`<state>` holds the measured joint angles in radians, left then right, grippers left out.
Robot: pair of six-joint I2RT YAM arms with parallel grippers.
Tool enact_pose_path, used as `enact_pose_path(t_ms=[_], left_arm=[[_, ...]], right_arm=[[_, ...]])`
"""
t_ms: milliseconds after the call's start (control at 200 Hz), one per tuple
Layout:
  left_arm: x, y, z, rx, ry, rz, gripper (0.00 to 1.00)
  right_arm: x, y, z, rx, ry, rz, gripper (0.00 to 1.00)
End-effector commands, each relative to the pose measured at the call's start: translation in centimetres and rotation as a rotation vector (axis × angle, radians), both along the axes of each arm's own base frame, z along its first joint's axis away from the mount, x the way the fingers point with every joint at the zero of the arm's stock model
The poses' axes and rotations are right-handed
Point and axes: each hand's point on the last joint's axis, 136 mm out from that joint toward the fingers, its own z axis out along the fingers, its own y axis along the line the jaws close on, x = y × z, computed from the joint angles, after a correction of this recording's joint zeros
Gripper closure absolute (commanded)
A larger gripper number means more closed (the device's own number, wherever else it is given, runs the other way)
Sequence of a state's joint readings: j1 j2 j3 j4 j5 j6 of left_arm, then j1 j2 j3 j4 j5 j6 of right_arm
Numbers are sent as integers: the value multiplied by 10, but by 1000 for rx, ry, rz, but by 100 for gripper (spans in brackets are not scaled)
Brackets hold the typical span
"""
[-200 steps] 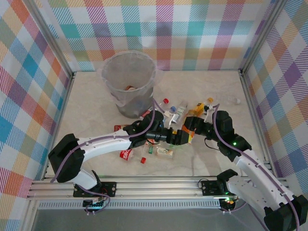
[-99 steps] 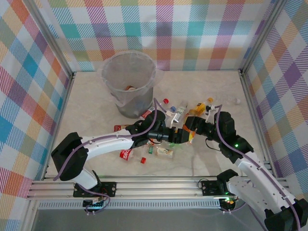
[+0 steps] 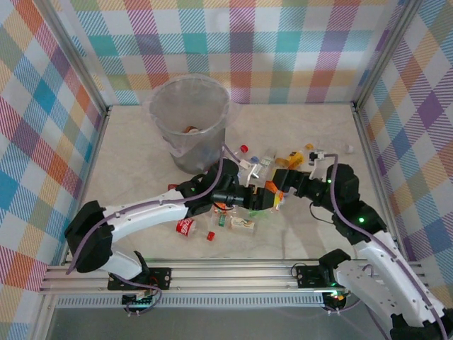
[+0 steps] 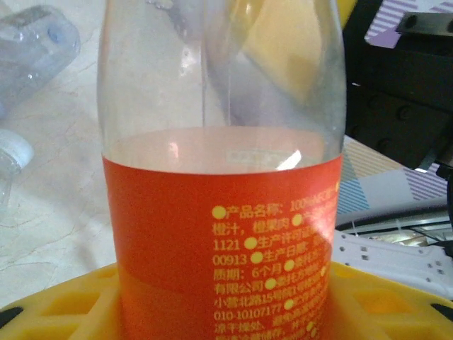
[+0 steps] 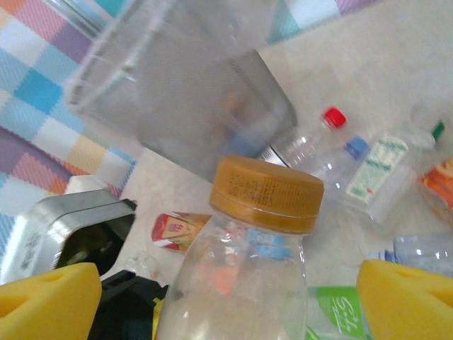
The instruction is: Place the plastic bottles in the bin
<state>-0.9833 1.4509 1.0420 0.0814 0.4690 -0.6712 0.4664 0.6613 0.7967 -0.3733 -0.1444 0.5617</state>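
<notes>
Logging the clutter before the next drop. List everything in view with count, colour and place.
bin: one, translucent grey-white, back left of the table; something orange-red inside.
orange-labelled bottle: one, clear, orange-brown cap, mid-table between the two grippers.
loose bottles: several, exact count unclear; clear with red, blue, green or yellow caps and labels; lying right of the bin.
red-labelled bottle: one, lying near the front edge.
green-labelled bottle: one, lying right of the red-labelled one.
table: one, pale marbled.
left gripper: yellow pads, closed on the orange-labelled bottle's body.
right gripper: yellow pads, open, either side of that bottle's cap end.
</notes>
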Motion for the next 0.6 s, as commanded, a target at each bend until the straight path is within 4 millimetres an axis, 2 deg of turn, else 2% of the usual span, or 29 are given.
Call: enact_pose_path(t_ms=[0, 200, 230, 385, 595], left_arm=[[7, 16, 30, 5, -74, 28, 49], [24, 48, 49, 91, -126, 79, 49], [26, 56, 47, 130, -119, 87, 48], [40, 84, 65, 204, -160, 124, 48], [67, 123, 86, 331, -189, 184, 45]], right_arm=[[-16, 1, 31, -66, -114, 84, 1], [-35, 2, 63, -143, -218, 173, 0], [-37, 1, 70, -147, -238, 181, 0], [-46, 1, 100, -134, -323, 202, 0], [-49, 7, 116, -96, -381, 233, 0]])
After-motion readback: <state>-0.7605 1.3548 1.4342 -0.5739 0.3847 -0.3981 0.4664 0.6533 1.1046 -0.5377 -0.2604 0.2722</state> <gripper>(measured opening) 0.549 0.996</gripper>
